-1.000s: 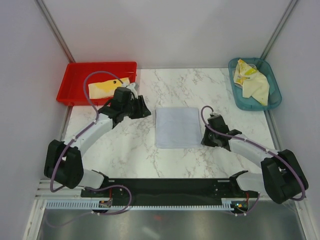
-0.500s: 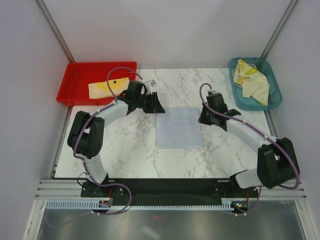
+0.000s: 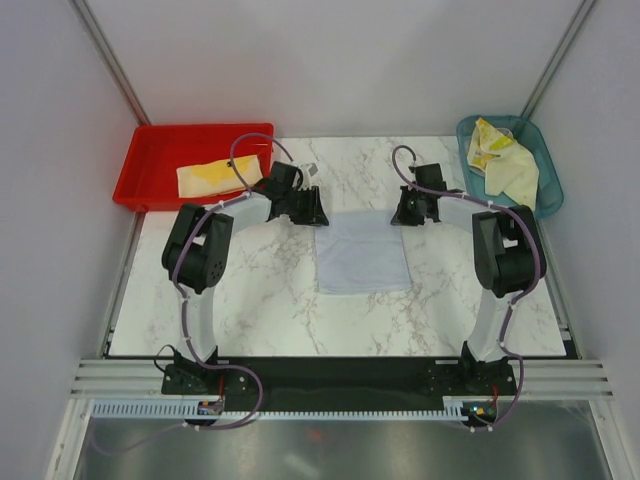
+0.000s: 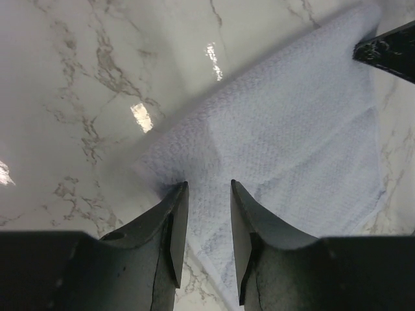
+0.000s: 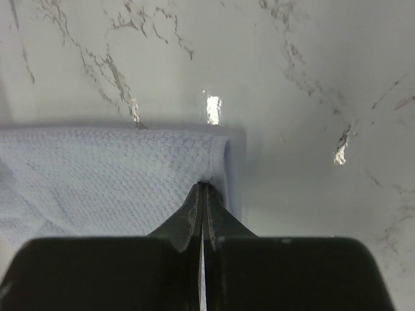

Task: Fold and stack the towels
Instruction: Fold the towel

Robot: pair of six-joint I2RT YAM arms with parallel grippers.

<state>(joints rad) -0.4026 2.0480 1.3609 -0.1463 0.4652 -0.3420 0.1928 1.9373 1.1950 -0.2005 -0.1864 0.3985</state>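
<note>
A pale lavender-blue towel (image 3: 362, 255) lies spread out on the marble table (image 3: 260, 290) between the arms. My left gripper (image 3: 318, 214) is at its far left corner, and the left wrist view shows the jaws (image 4: 207, 188) open, straddling the towel's corner (image 4: 285, 136) with cloth in the gap. At the far right corner my right gripper (image 3: 401, 214) has its jaws (image 5: 202, 188) shut on the towel's edge (image 5: 104, 175), which puckers at the tips. A cream-yellow towel (image 3: 210, 176) lies in the red tray (image 3: 150, 150). Crumpled yellow towels (image 3: 505, 165) fill the teal basket (image 3: 545, 200).
The red tray stands at the back left corner, just behind the left arm. The teal basket stands at the back right. Grey walls close in the table on three sides. The right gripper's black tip (image 4: 389, 48) shows in the left wrist view.
Both arms swung forward to the towel's far corners. The right gripper closed on the far right corner. The left jaws narrowed a little, and the towel shifted slightly.
</note>
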